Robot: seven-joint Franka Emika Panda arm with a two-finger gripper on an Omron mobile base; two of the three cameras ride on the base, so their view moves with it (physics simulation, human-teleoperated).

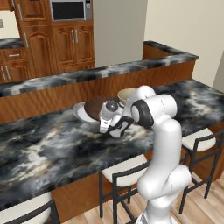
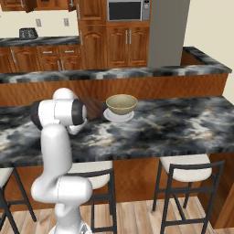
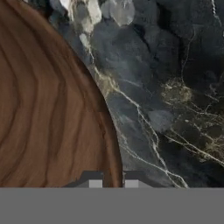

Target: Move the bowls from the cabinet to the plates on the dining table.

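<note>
Claw clamped on dark bowl rim, over dining table.
You've got the gripper (image 3: 113,181) tips pinched tight on the brown wood-grain bowl (image 1: 95,107) rim; bowl's tilted at the table's (image 1: 39,148) back edge, overlapping a pale plate (image 1: 80,112) there. Beige bowl (image 2: 121,103) sits upright on 2nd plate (image 2: 119,115), also by back edge, just beside the arm.

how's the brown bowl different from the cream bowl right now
The brown bowl is dark with wood grain; the cream bowl is pale and plain. The gripper is shut on the brown bowl's rim, while the cream bowl stands free of it. The cream bowl sits centred on its plate; the brown bowl is over the other plate, whether resting there I can't tell. Both are round, deep, similar in size, and at the dining table.
</note>
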